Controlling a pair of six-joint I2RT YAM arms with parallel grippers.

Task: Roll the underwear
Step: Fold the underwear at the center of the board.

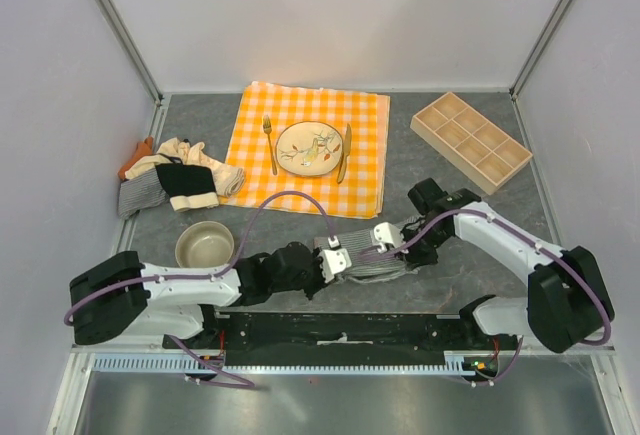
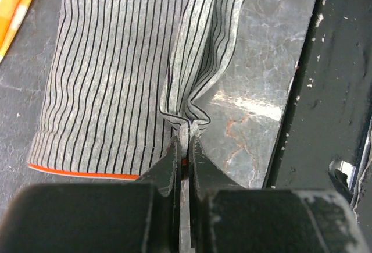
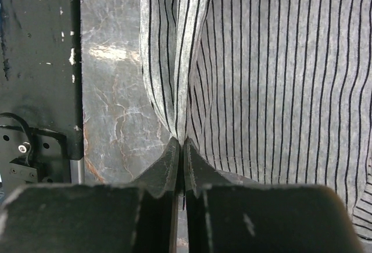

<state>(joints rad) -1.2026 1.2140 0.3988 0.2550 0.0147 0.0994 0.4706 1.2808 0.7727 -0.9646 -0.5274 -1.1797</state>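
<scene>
A grey-and-white striped underwear (image 1: 372, 258) lies flat on the grey table between the two arms, near the front edge. My left gripper (image 1: 338, 260) is shut on its near left corner; in the left wrist view the striped cloth (image 2: 110, 67) bunches into a raised fold at the gripper (image 2: 184, 139), with an orange hem beside it. My right gripper (image 1: 384, 237) is shut on the near right corner; in the right wrist view the striped cloth (image 3: 279, 61) gathers into a fold at the gripper (image 3: 181, 141). More underwear (image 1: 180, 177) is piled at the far left.
A metal bowl (image 1: 205, 245) stands just beyond the left arm. An orange-and-white checked tablecloth (image 1: 362, 160) holds a plate (image 1: 310, 148), fork and knife. A wooden compartment tray (image 1: 471, 141) sits at the back right. The black base rail (image 2: 337, 90) runs close by the cloth's near edge.
</scene>
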